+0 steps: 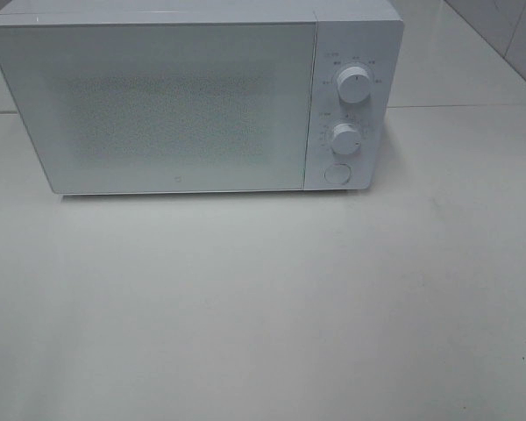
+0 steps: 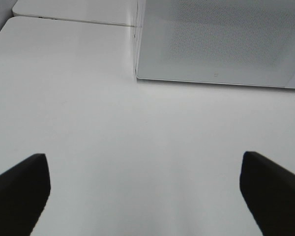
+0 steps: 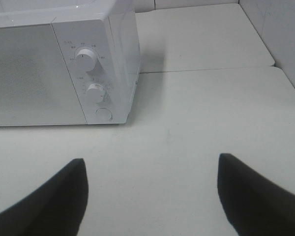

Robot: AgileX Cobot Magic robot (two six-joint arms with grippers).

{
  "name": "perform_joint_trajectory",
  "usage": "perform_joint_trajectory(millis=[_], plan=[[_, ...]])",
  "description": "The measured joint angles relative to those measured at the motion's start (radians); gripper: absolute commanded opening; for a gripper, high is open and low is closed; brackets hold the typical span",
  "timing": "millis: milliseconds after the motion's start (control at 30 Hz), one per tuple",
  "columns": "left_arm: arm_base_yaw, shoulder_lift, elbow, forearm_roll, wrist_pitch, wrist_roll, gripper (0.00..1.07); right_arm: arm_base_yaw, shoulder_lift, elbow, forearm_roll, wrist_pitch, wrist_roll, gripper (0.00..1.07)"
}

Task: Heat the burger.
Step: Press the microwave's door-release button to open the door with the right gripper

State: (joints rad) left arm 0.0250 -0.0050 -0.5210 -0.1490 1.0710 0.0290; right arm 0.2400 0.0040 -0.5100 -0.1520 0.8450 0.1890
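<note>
The burger is out of view in every frame. A white microwave (image 1: 193,96) stands at the back of the white table with its door shut; it has two knobs (image 1: 352,83) and a round button (image 1: 337,172) on its right panel. It also shows in the left wrist view (image 2: 221,42) and in the right wrist view (image 3: 59,69). Neither arm shows in the exterior high view. My left gripper (image 2: 145,196) is open and empty above the bare table, short of the microwave's left corner. My right gripper (image 3: 150,196) is open and empty, short of the control panel.
The white table (image 1: 263,307) runs from the microwave to the near edge. A seam between tabletop panels (image 3: 206,70) lies behind the microwave's right side. A wall rises at the far right (image 3: 280,34).
</note>
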Motion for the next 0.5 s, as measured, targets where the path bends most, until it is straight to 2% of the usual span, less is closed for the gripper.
perform_joint_trajectory(millis=[200, 500], plan=[[0.0, 0.0, 0.0, 0.0, 0.0, 0.0, 0.98, 0.0, -0.008, 0.007, -0.01, 0.105, 0.001, 0.7], [0.0, 0.0, 0.0, 0.0, 0.0, 0.0, 0.98, 0.0, -0.008, 0.011, -0.014, 0.126, 0.003, 0.7]])
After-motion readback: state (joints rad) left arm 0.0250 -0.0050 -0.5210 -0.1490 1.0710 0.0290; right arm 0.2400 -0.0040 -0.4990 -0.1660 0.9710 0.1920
